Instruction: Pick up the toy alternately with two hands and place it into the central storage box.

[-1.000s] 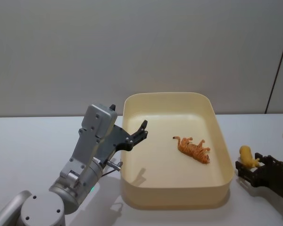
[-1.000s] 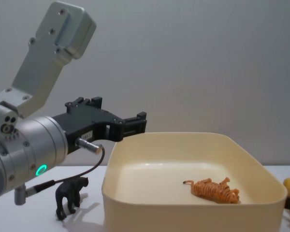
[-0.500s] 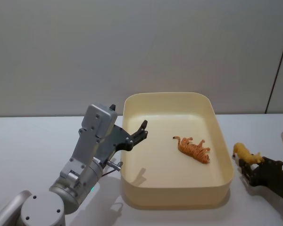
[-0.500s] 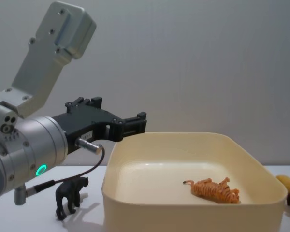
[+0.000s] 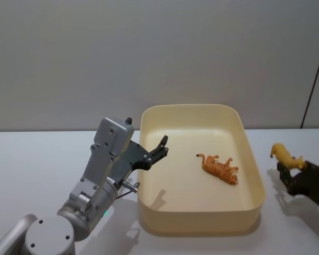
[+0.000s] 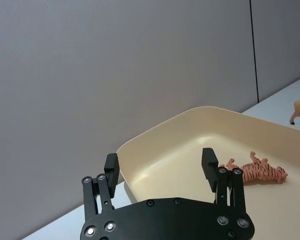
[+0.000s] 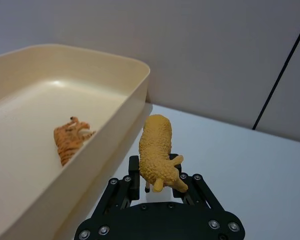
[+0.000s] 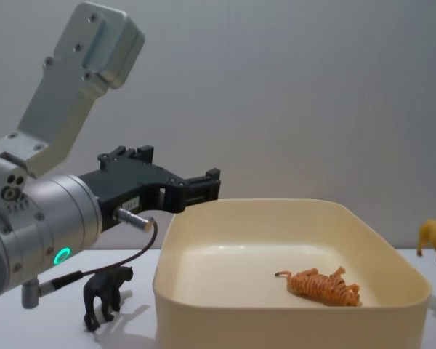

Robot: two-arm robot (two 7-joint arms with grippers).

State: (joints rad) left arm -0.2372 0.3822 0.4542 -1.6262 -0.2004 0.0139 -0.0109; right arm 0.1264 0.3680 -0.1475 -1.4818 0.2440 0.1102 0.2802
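Note:
A yellow woolly animal toy (image 7: pixel 156 148) hangs above the table, right of the cream storage box (image 5: pixel 202 226), with my right gripper (image 7: pixel 158 173) shut on it. In the head view that gripper (image 5: pixel 288 170) holds the yellow toy (image 5: pixel 285 154) just off the box's right wall. An orange tiger toy (image 5: pixel 220 169) lies on its side inside the box. My left gripper (image 5: pixel 160 149) hovers open and empty over the box's left rim (image 6: pixel 155 132). A black animal toy (image 8: pixel 105 291) stands on the table left of the box, under the left arm.
The white tabletop (image 5: pixel 37 159) stretches left and right of the box. A grey wall stands close behind. A dark vertical strip (image 5: pixel 313 79) runs down the wall at far right. The left arm's silver body with its green ring light (image 8: pixel 61 255) looms at the left.
My right gripper has closed on the yellow toy and lifted it off the table, rising beside the box's right wall. The left arm, tiger and black toy have stayed put.

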